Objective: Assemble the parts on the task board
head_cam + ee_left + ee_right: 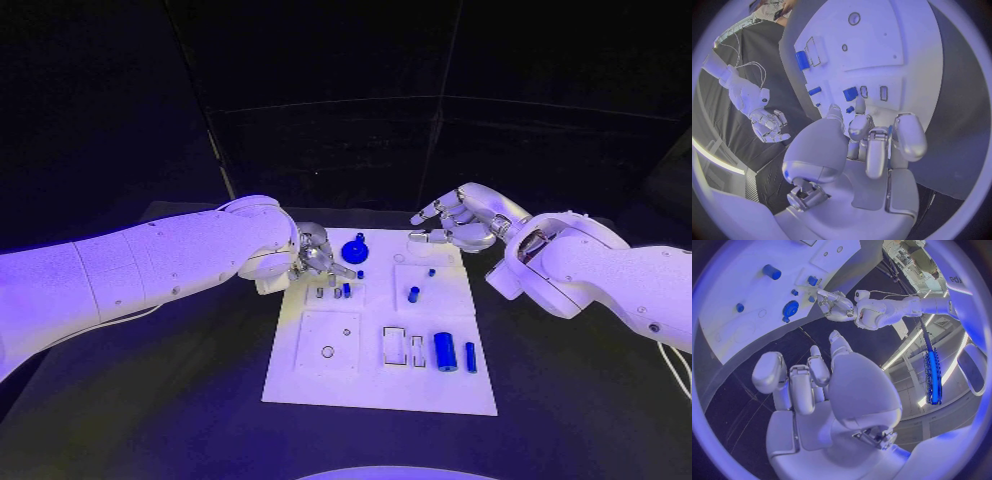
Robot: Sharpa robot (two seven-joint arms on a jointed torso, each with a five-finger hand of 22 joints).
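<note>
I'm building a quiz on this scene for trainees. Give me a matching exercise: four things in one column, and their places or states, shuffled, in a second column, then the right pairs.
Things:
1. left hand
2. right hand
3. round blue part
4. blue cylinder

Places or states:
A. lying on the task board at its near right
B. over the board's far left, fingers pointing down at it
C. open, beyond the board's far right corner
D. on the board's far end, beside the left hand

Pairs: 1-B, 2-C, 3-D, 4-A
</note>
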